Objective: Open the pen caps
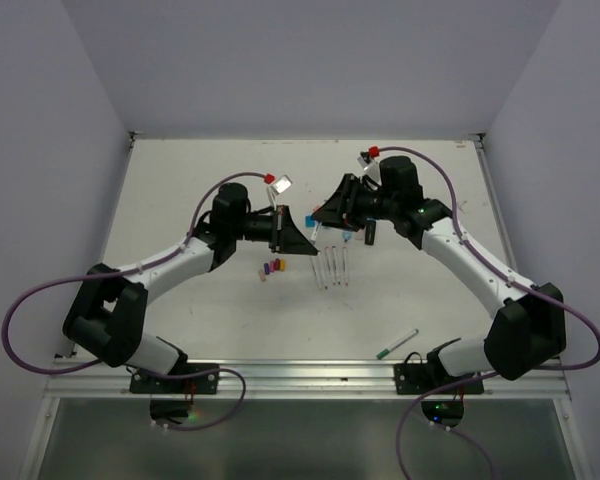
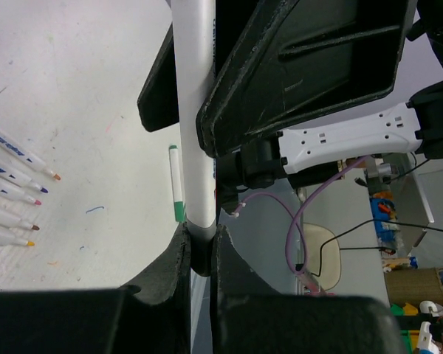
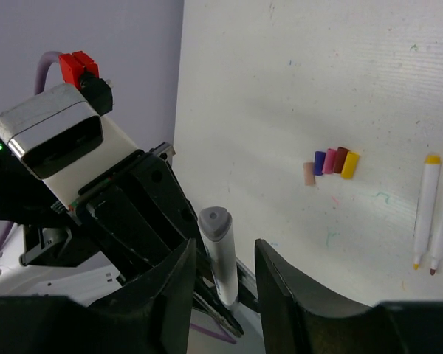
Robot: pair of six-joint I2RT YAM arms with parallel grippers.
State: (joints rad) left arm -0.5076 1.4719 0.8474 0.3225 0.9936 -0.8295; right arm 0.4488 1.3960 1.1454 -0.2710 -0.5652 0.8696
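A thin white pen (image 2: 192,110) is held up between the two arms. My left gripper (image 2: 199,237) is shut on its grey capped end (image 2: 199,251). The pen's other end, with a grey plug (image 3: 213,220), stands between the fingers of my right gripper (image 3: 225,251), which is open with a gap on the right side. In the top view the left gripper (image 1: 302,242) and right gripper (image 1: 330,214) meet above mid-table. Several loose pen caps (image 1: 272,268), yellow, red, pink, purple and tan (image 3: 330,161), lie in a row on the table.
Several uncapped white pens (image 1: 332,265) lie right of the caps and show in both wrist views (image 2: 15,192) (image 3: 428,210). A green-capped pen (image 1: 397,344) lies near the right arm's base. A small blue piece (image 1: 350,238) lies under the right gripper.
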